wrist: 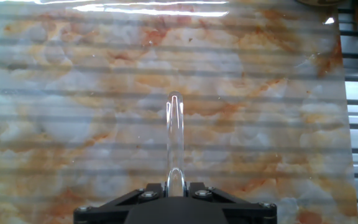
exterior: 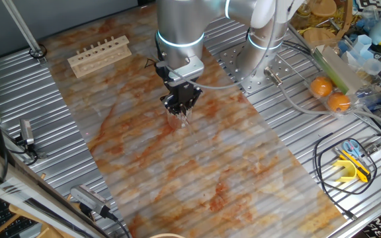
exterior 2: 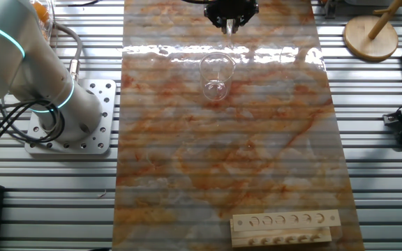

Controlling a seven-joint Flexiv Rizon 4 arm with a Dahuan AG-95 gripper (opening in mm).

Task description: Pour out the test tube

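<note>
- In one fixed view, the pale wooden rack (exterior: 99,55) is lying at about ten o'clock on the tabletop (exterior: 197,165), well apart from everything else and with its holes showing nothing in them.
- Further right, the arm (exterior: 180,30) is reaching down at about twelve o'clock, with the gripper (exterior: 179,114) pointing at the marbled surface.
- The jaws are closing on the test tube (wrist: 175,140): in the hand view, the tube is rising straight out from between them toward twelve o'clock, its long axis in line with the fingers and its rounded end farthest from the hand.
- In the other fixed view, the beaker (exterior 2: 216,76) is standing upright just at six o'clock from the gripper, near it but apart.
- I cannot tell whether the tube is holding any liquid.
- Judging from this, the pour is turning on tipping the tube's axis over toward the beaker's mouth, so the wrist needs to rotate.
</note>
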